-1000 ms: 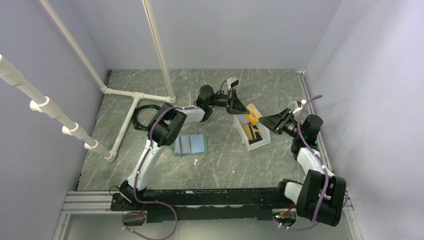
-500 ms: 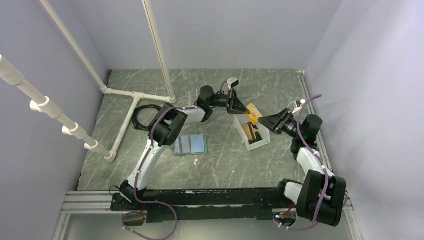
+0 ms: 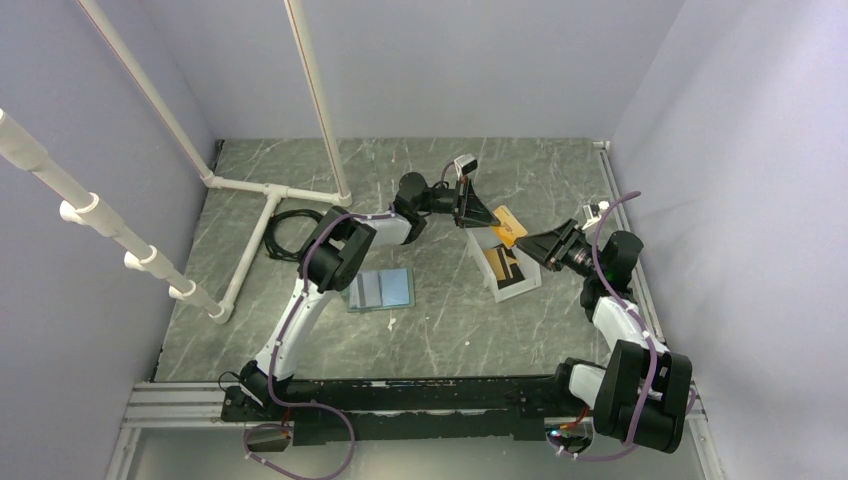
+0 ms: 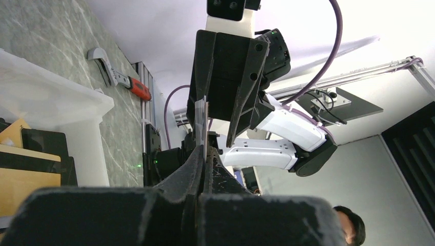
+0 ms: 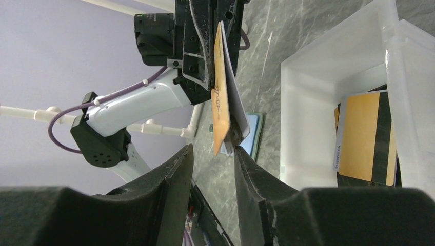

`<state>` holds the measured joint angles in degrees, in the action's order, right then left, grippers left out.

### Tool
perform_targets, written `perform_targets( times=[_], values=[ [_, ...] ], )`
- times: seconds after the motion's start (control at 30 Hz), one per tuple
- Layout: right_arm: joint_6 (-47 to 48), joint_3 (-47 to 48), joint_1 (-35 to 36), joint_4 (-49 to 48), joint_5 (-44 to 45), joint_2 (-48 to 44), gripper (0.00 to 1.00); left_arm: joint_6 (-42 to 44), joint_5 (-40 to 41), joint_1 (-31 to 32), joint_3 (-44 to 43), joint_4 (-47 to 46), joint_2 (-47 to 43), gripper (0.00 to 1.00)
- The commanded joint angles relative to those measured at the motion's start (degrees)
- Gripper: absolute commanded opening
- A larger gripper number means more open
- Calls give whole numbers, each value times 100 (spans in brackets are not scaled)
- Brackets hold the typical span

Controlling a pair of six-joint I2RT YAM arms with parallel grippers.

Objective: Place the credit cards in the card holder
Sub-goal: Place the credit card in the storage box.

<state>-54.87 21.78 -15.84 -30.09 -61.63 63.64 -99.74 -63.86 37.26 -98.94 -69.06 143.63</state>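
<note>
Aloft, two credit cards pinched over the bin
Left fingers (image 4: pixel 192 161) clench the orange card (image 5: pixel 220 102) and pale card (image 5: pixel 234 110) together above the white bin (image 5: pixel 308 92); right fingers (image 5: pixel 174 174) stand released at their free end; card holder (image 3: pixel 380 288) lies open at the bin's 8 o'clock

Card holder (image 3: pixel 385 290): corner hidden under left arm (image 3: pixel 335 255). Pale card (image 5: pixel 237 110) mostly behind orange card (image 5: pixel 219 92). White bin (image 5: pixel 308 118) cut off at right edge.
</note>
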Motion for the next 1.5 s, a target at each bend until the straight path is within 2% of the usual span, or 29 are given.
perform_targets(
  times=[0.0,0.37,0.63,0.8,1.03,1.17,1.47],
  values=[
    [65,-16,67,-335,51,-61,38,-61,65,70,-204,-350,-30,0],
    [-401,149,89,-525,3,-32,38,418,-79,122,-63,86,-175,0],
    [-469,275,89,-225,50,47,31,1680,-235,167,211,1260,-584,0],
    [-261,173,83,-58,100,118,32,938,-150,137,161,401,-428,0],
    [589,274,29,1067,296,-219,39,867,-109,64,200,332,-508,0],
    [531,226,30,934,236,-255,43,738,-88,30,177,220,-474,0],
    [393,253,28,746,158,-220,44,681,-74,21,214,134,-484,0]
  ],
)
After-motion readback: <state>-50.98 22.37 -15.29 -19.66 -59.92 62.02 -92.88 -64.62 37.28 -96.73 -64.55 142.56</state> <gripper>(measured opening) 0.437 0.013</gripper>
